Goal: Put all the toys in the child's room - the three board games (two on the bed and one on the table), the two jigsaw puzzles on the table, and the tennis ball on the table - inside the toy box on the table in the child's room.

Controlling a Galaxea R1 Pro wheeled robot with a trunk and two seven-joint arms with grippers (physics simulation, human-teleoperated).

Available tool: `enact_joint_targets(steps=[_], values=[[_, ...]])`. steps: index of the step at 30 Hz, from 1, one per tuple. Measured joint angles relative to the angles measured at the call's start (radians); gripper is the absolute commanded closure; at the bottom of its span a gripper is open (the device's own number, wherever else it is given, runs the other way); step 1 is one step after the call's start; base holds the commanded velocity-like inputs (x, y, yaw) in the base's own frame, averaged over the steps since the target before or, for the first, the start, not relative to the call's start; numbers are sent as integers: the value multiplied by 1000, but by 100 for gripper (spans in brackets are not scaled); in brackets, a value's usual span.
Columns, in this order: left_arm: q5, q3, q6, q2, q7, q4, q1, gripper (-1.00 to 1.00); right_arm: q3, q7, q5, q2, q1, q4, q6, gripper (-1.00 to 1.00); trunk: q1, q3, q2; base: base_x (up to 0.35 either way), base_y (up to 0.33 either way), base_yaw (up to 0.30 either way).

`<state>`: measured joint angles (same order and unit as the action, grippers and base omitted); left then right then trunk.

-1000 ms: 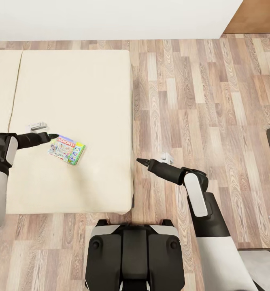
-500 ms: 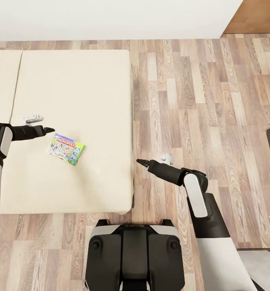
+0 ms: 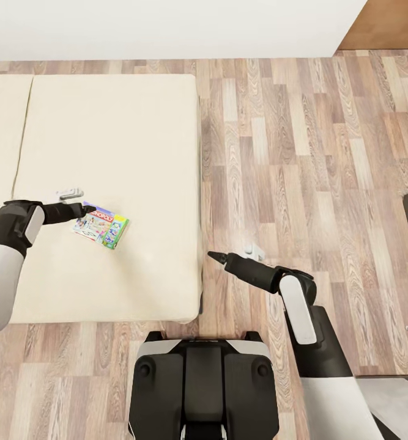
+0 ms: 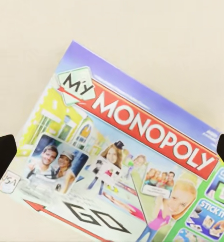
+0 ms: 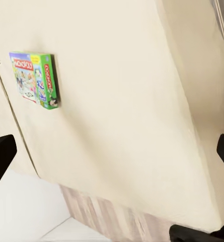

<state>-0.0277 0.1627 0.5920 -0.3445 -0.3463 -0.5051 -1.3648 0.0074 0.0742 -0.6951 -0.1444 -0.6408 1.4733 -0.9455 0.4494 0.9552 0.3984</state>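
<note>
Board game (image 3: 101,225) on bed (image 3: 124,146), left.

The board game box (image 4: 127,166) shows "My MONOPOLY" on a red band, "GO" at lower centre, "STICK IT!" at lower right.

The board game (image 3: 101,225) had a red title banner, blue edge and green side. The bed (image 3: 112,153) was plain cream; the floor (image 3: 301,153) was brown-grey wood grain.
</note>
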Motion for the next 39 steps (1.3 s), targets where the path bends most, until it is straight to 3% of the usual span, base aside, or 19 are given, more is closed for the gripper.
enact_joint_targets(steps=[5,19,28,39], values=[[1,2,-26,4,3,21,0,-100,0,0,0,3,36,23,-2,-100,0,6,0,0,0,0],[3,2,-28,5,4,20,-3,-100,-1,0,-1,5,43,56,-19,-100,0,28,0,0,0,0],[2,2,-16,1,-2,19,-73,-100,-3,-2,1,4,44,67,-34,-100,0,43,0,0,0,0],[1,1,-13,-1,-5,18,-84,-100,-3,-2,0,4,44,69,-35,-100,0,61,0,0,0,0]])
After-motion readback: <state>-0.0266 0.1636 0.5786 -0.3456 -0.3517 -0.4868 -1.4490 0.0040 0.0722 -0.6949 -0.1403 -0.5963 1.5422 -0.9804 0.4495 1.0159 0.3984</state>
